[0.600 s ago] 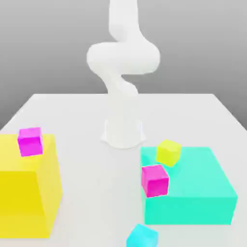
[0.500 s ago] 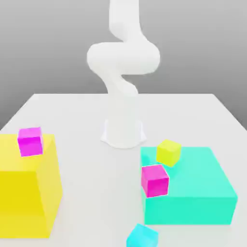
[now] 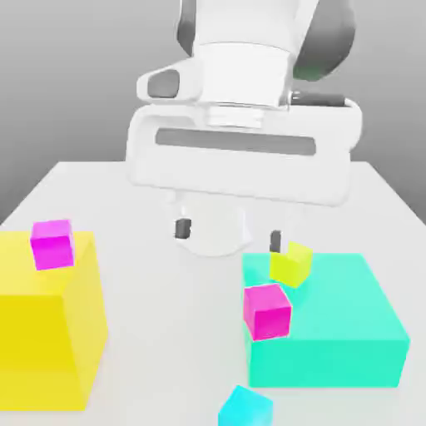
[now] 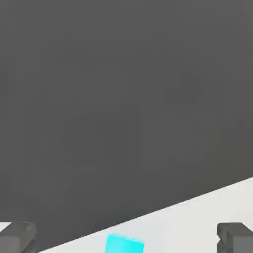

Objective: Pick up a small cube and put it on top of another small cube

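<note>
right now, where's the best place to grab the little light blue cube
Probably from straight above, pinching two opposite flat side faces of the light blue cube. It sits alone on the table, apart from the big turquoise block, so both sides look free. The gripper is open.

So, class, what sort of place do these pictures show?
Probably a simulated robot test bench, not a real room: a bare white table against plain grey, flat-coloured blocks such as the small cyan cube and big yellow block, and an open gripper.
</note>
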Controlling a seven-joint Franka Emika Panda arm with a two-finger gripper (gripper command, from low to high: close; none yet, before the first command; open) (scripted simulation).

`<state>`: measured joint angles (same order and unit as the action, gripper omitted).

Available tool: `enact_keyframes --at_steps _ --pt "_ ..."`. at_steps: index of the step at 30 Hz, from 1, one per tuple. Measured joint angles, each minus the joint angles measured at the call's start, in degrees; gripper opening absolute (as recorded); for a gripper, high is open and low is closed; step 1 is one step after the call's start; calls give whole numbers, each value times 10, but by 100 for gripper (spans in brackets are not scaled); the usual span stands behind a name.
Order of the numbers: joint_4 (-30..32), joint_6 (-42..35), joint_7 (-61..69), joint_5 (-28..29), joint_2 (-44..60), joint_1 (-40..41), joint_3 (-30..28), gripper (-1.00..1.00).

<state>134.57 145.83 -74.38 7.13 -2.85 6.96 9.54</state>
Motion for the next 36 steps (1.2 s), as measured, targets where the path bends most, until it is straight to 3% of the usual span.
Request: enact_keyframes --at_steps 13,14,21,28,36 --pt "1 123 -119 10 265 -32 -19 0" --pt "-3 139 -124 16 286 -37 -26 -100" --pt "-3 144 -125 17 291 -38 -27 -100" --pt "10 45 -89 -13 159 -23 -3 -100" --pt "27 -64 -102 -7 2 -39 7 -100"
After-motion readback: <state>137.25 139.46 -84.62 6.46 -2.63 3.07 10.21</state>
